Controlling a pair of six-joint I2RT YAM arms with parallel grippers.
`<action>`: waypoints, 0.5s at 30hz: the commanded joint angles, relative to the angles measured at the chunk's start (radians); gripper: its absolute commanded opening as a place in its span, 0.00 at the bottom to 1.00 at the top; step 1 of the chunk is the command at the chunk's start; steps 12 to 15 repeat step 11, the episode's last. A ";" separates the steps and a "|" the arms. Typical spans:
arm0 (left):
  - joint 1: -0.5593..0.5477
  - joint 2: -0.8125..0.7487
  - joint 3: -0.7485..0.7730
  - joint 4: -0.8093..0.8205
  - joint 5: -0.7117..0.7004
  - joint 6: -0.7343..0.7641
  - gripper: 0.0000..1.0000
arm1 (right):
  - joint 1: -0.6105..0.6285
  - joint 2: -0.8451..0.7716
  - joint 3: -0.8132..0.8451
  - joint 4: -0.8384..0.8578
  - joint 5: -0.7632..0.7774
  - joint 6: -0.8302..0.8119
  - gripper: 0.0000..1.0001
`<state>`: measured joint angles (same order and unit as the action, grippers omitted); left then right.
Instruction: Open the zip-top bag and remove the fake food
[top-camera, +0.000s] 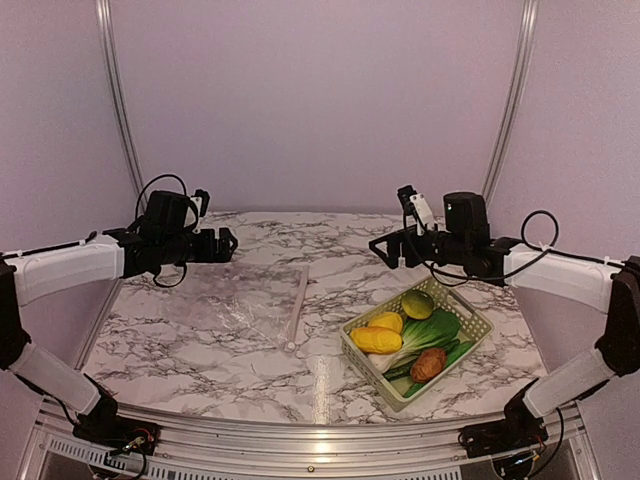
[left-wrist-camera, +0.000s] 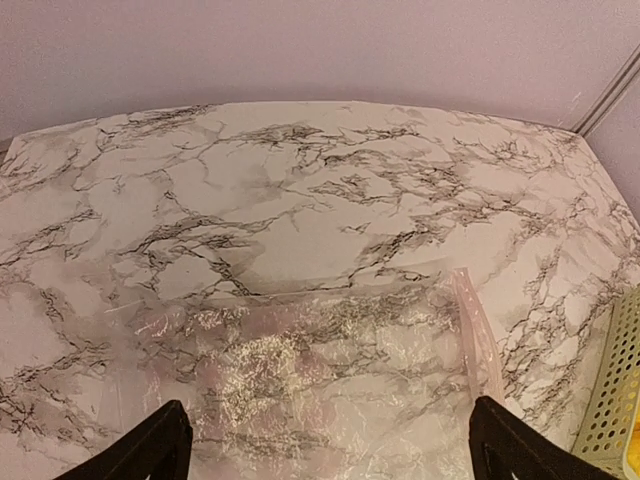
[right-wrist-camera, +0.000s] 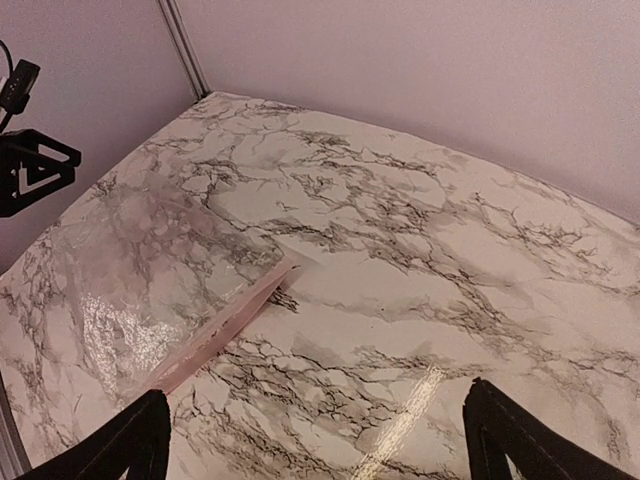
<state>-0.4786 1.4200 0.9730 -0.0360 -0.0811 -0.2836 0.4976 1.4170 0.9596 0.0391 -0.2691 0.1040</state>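
The clear zip-top bag (top-camera: 235, 305) lies flat on the marble table, its whitish zipper strip (top-camera: 297, 305) along the right edge; it looks empty. It also shows in the left wrist view (left-wrist-camera: 320, 380) and the right wrist view (right-wrist-camera: 140, 270). The fake food (top-camera: 405, 340) lies in the pale lattice basket (top-camera: 478, 322): a yellow lemon (top-camera: 376, 339), greenish mango (top-camera: 417, 304), brown potato (top-camera: 428, 363) and bok choy (top-camera: 425, 332). My left gripper (top-camera: 228, 243) hovers open above the bag's far left. My right gripper (top-camera: 380, 250) hovers open above the table, right of the bag and behind the basket.
The basket stands at the right front of the table; its corner shows in the left wrist view (left-wrist-camera: 615, 400). Purple walls and two metal posts (top-camera: 118, 95) close off the back. Bare marble lies between bag and basket.
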 joint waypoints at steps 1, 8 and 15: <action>-0.014 -0.016 -0.061 0.016 -0.049 -0.007 0.99 | -0.021 -0.095 -0.105 0.069 0.019 0.037 0.99; -0.014 -0.021 -0.085 0.077 -0.049 -0.020 0.99 | -0.022 -0.126 -0.176 0.108 0.018 0.061 0.99; -0.014 -0.015 -0.080 0.083 -0.068 -0.028 0.99 | -0.023 -0.121 -0.174 0.113 0.017 0.062 0.99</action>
